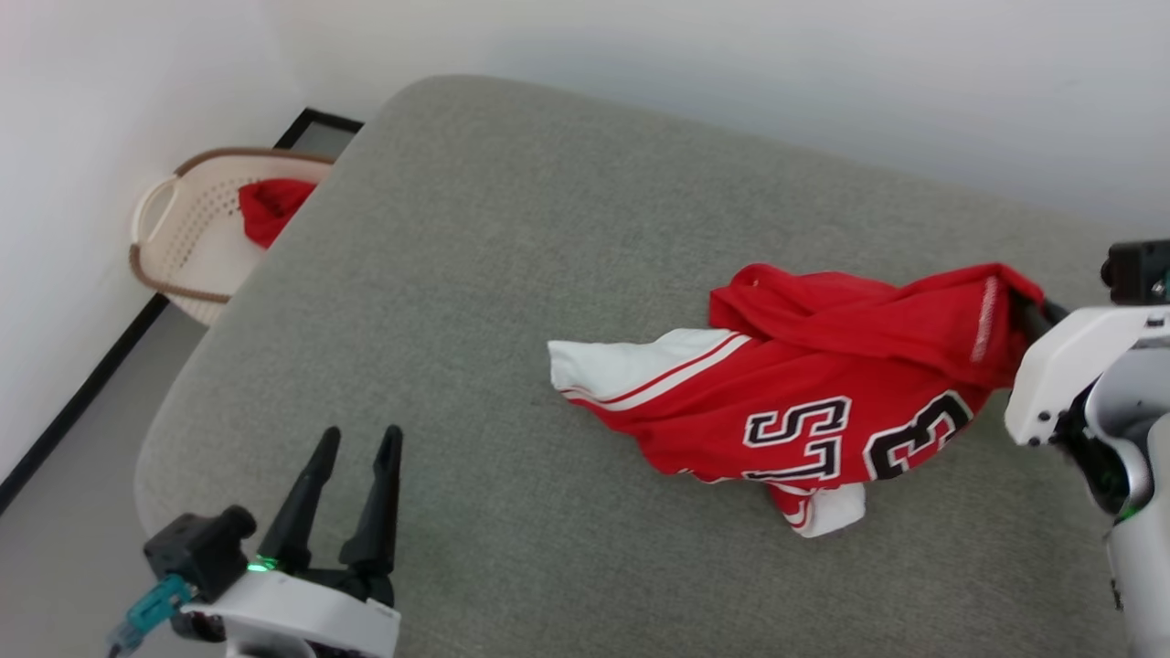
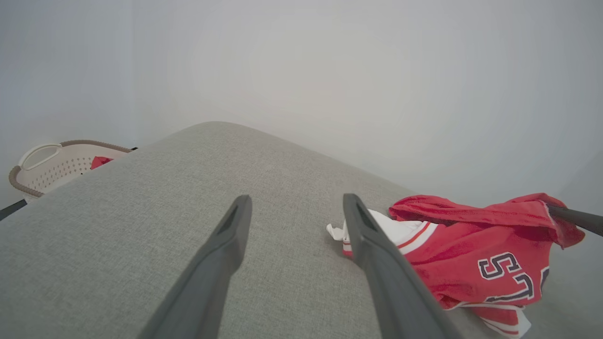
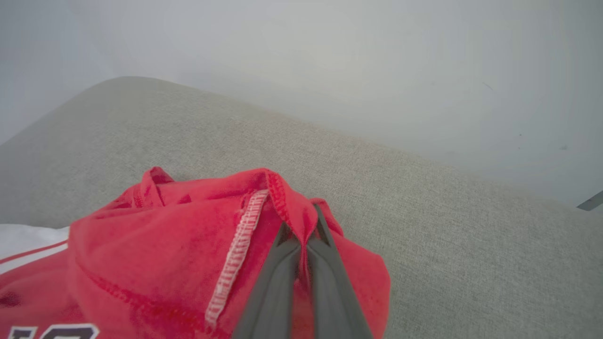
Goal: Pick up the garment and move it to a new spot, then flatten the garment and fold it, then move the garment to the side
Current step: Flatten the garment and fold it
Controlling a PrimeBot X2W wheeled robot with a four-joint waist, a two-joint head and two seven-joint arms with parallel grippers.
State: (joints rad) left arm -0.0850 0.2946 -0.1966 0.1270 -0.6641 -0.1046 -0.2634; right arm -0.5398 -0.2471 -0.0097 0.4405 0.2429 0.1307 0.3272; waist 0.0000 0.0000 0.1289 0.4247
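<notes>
The garment (image 1: 804,402), a red jersey with white sleeves and black lettering, lies crumpled at the right of the grey cushioned surface (image 1: 512,238). My right gripper (image 1: 1026,311) is shut on its red hem at the right end and lifts that edge; in the right wrist view the two dark fingers (image 3: 282,268) pinch the red cloth (image 3: 165,254) between them. My left gripper (image 1: 352,448) stands open at the lower left, well apart from the garment (image 2: 476,249), with nothing between its fingers (image 2: 226,245).
A cream perforated laundry basket (image 1: 196,228) holding a small red cloth bundle (image 1: 270,206) stands on the floor past the surface's far left corner. A white wall runs behind the surface. Bare grey cushion stretches left of the garment.
</notes>
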